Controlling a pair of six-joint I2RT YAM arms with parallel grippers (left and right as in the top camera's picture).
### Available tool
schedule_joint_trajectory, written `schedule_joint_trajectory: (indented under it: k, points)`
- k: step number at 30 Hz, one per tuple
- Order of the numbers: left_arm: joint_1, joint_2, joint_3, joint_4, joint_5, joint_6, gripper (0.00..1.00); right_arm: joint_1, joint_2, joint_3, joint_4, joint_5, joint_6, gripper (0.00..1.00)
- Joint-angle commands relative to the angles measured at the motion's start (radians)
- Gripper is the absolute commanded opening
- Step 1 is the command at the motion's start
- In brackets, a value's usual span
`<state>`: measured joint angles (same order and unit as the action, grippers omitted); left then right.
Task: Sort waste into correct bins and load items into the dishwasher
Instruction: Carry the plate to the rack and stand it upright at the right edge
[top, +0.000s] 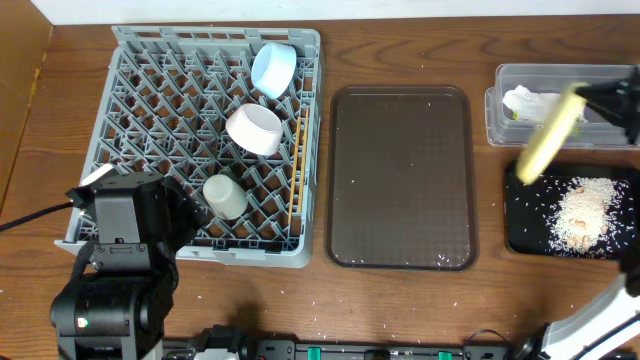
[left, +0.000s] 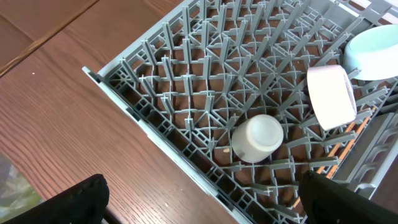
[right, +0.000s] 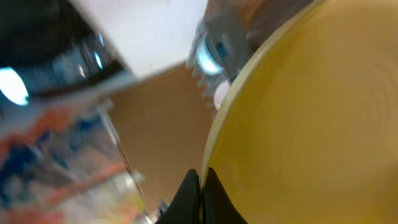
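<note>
My right gripper (top: 590, 97) is shut on the rim of a yellow plate (top: 550, 138), held tilted on edge above the black bin (top: 520, 215) that holds spilled rice (top: 584, 213). In the right wrist view the plate (right: 311, 118) fills the right side, with the fingers (right: 200, 186) pinching its rim. The grey dish rack (top: 140, 60) holds a light blue bowl (top: 272, 68), a white bowl (top: 254, 129) and a pale cup (top: 226, 196). My left gripper (left: 199, 199) is open and empty over the rack's front left corner; the cup (left: 258, 138) lies ahead of it.
An empty brown tray (top: 402, 178) lies in the middle. A clear bin (top: 510, 110) with white waste (top: 530, 100) stands at the back right. Orange chopsticks (top: 297, 165) lie along the rack's right side. Rice grains dot the table front.
</note>
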<state>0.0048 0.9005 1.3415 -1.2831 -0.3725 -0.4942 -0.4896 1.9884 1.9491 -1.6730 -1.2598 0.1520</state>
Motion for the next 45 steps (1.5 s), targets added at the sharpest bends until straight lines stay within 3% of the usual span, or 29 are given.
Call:
schedule_joint_trajectory:
  k: [1,13,17,22,27,35,37,39,40,43,45]
  points:
    - [0.003,0.0,0.01,-0.004,-0.01,-0.001,0.98,0.126,-0.097,0.006,0.079,-0.109,0.04,0.01]
    - [0.003,0.0,0.01,-0.004,-0.01,-0.002,0.98,0.665,-0.072,0.006,0.973,0.163,0.58,0.01]
    - [0.003,0.0,0.01,-0.004,-0.01,-0.001,0.98,0.816,-0.036,0.006,1.148,0.317,0.676,0.01]
    - [0.003,0.0,0.01,-0.004,-0.01,-0.001,0.98,0.942,0.06,0.006,1.374,0.359,0.773,0.01]
    - [0.003,0.0,0.01,-0.004,-0.01,-0.001,0.98,1.007,0.166,0.006,1.54,0.365,0.885,0.01]
    - [0.003,0.0,0.01,-0.004,-0.01,-0.001,0.98,1.03,0.266,0.006,1.549,0.466,0.955,0.01]
    - [0.003,0.0,0.01,-0.004,-0.01,-0.001,0.98,1.029,0.266,0.006,1.549,0.466,0.949,0.08]
    - [0.003,0.0,0.01,-0.004,-0.01,-0.001,0.98,1.03,0.263,0.006,1.55,0.459,0.938,0.22]
    - [0.003,0.0,0.01,-0.004,-0.01,-0.001,0.98,1.03,0.26,0.007,1.55,0.454,0.933,0.31]
    - [0.003,0.0,0.01,-0.004,-0.01,-0.001,0.98,1.025,0.232,0.009,1.547,0.431,0.88,0.73]
    - [0.003,0.0,0.01,-0.004,-0.01,-0.001,0.98,1.017,0.195,0.009,1.507,0.433,0.85,0.8]
